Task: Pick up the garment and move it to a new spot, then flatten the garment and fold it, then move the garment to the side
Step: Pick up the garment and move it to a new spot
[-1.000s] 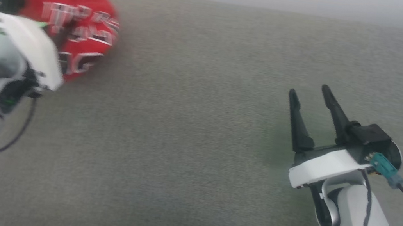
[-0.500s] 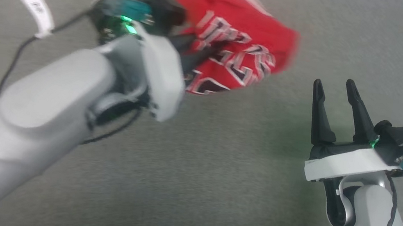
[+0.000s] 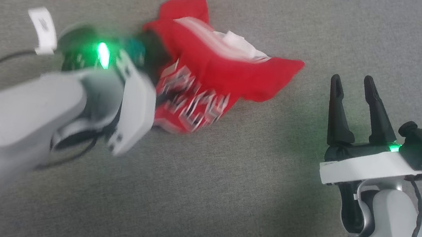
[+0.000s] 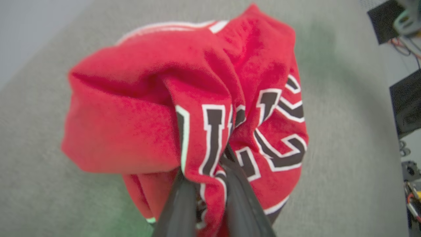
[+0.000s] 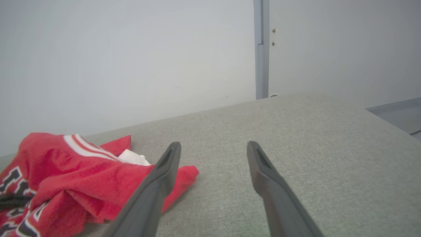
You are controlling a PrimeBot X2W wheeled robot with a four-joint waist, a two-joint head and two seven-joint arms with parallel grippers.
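A second ago the garment [image 3: 217, 74] was bunched well apart from the right gripper [image 3: 352, 78], on its left. Now it is seen near that gripper, so the carry to a new spot is judged almost done. The head view itself has shifted, so part of this change is owed to the camera. Half a second ago the bundle was held up. Now its far side is laid out on the grey fabric surface [image 3: 224, 199], with one red corner pointing at the right gripper but not touching it.

A fold of the lettered front is clenched between the jaws of the left gripper [image 4: 205, 161], so release and flattening are still to be done. The right gripper's jaws are spread wide and nothing is held.

The garment is crumpled. Dark, white-edged lettering is creased across the red cloth, and striped trim and a scrap of white are turned up on the far side.
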